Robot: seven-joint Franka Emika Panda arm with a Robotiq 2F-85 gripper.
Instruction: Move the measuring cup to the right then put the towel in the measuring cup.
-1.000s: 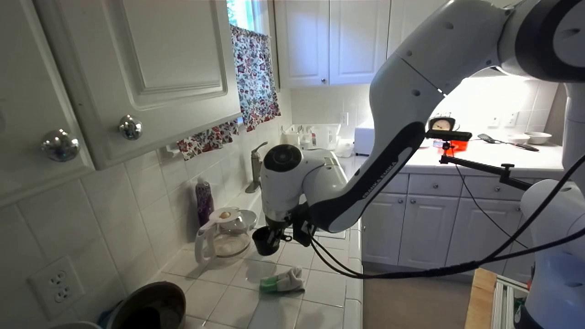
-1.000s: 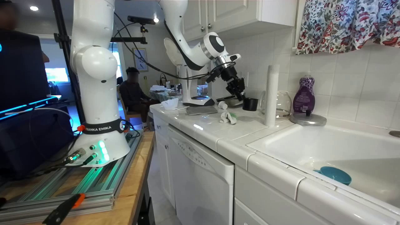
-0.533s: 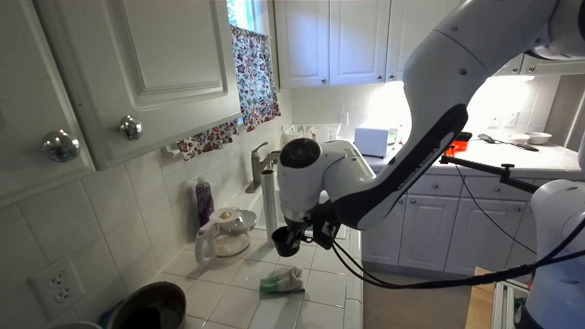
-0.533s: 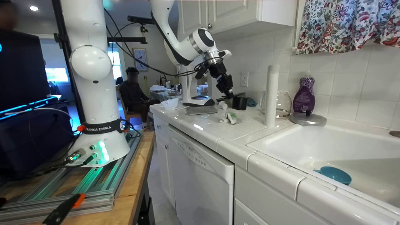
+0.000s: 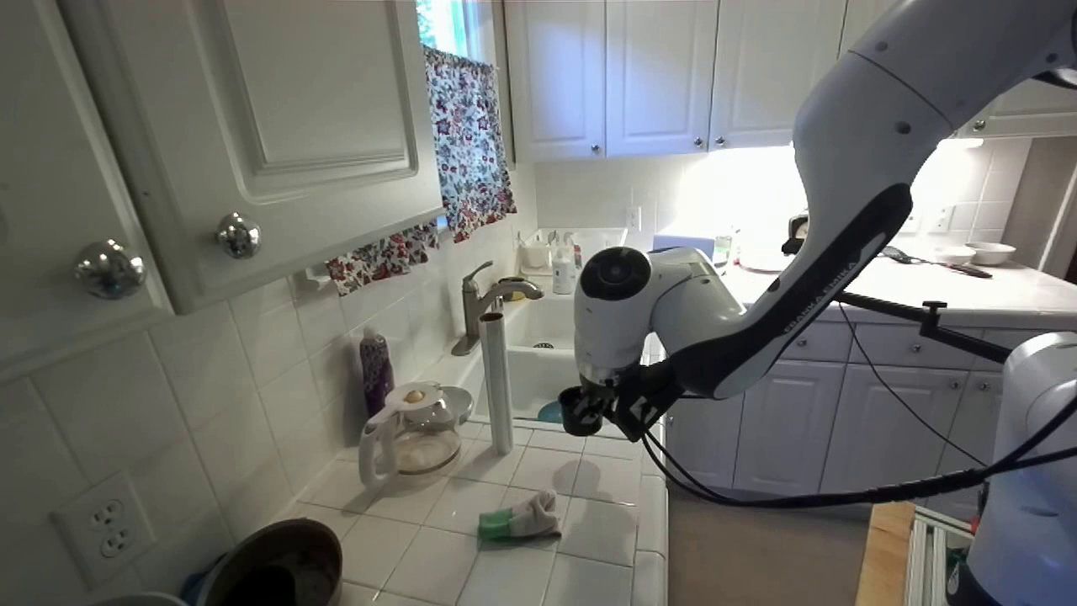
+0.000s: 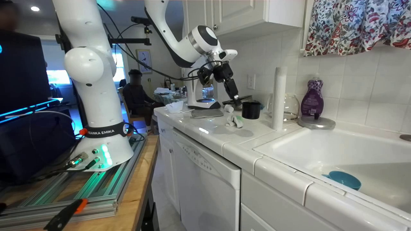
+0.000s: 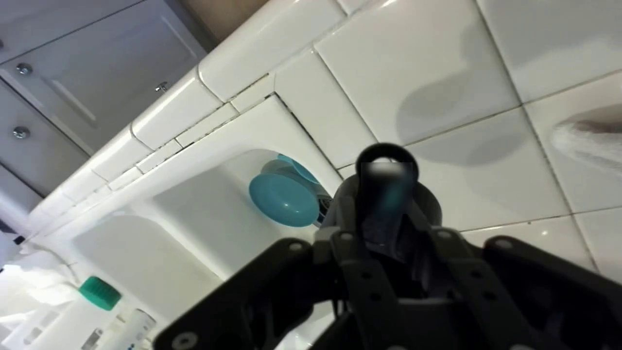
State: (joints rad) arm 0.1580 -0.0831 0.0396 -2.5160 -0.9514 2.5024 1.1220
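Observation:
The measuring cup [image 5: 577, 414] is a small black cup with a ring at the end of its handle. It also shows in an exterior view [image 6: 251, 110] and in the wrist view [image 7: 430, 206]. My gripper [image 6: 237, 102] is shut on it and holds it above the counter, roughly upright. In the wrist view the gripper [image 7: 381, 214] fingers straddle the handle, and the cup's inside is dark. The towel [image 5: 522, 518] is a crumpled white and green cloth on the counter. It also lies there in an exterior view [image 6: 234, 121] and at the wrist view's right edge [image 7: 595, 143].
An upright white roll [image 5: 496, 383] stands beside the glass coffee pot [image 5: 425, 438] and the purple soap bottle [image 6: 312, 97]. The sink [image 6: 289, 149] holds a blue cup [image 6: 343, 179]. A dark pot [image 5: 315, 551] stands near the wall.
My gripper has carried the measuring cup away from the wall and then toward the sink, rightward in an exterior view. The towel has not moved.

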